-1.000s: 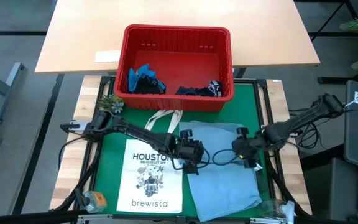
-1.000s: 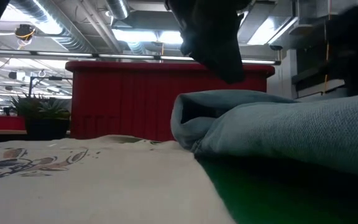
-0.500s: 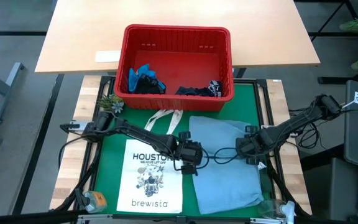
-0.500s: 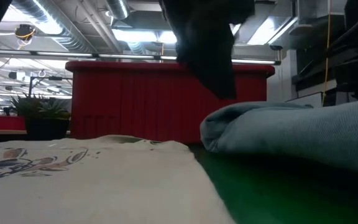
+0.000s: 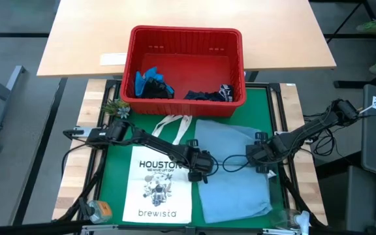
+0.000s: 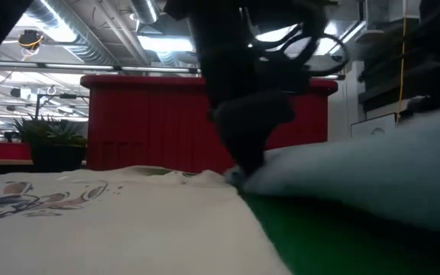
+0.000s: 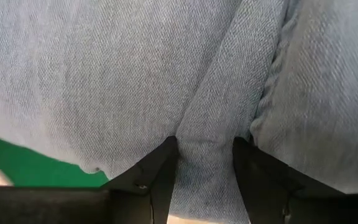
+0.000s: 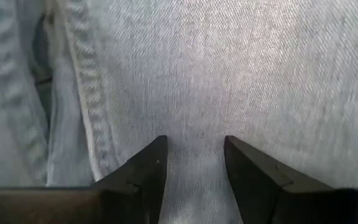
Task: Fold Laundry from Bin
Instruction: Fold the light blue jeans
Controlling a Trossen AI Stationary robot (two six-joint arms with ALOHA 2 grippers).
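The green mat (image 5: 119,166) covered the table, with the red bin (image 5: 185,40) at its far edge. Inside the bin lay a bright blue garment (image 5: 152,79) and a dark navy one (image 5: 209,94). A light blue denim shirt (image 5: 230,186) was spread flat on the mat in front of the bin, beside a white tote bag (image 5: 156,186) printed with "HOUSTON brewista". The left gripper (image 5: 200,171) sat at the shirt's edge nearest the tote bag, its fingers (image 7: 160,174) closing on a ridge of denim between them. The right gripper (image 5: 261,155) was at the shirt's opposite edge, its fingers (image 8: 248,171) parted with denim lying between them; whether they actually gripped it could not be told.
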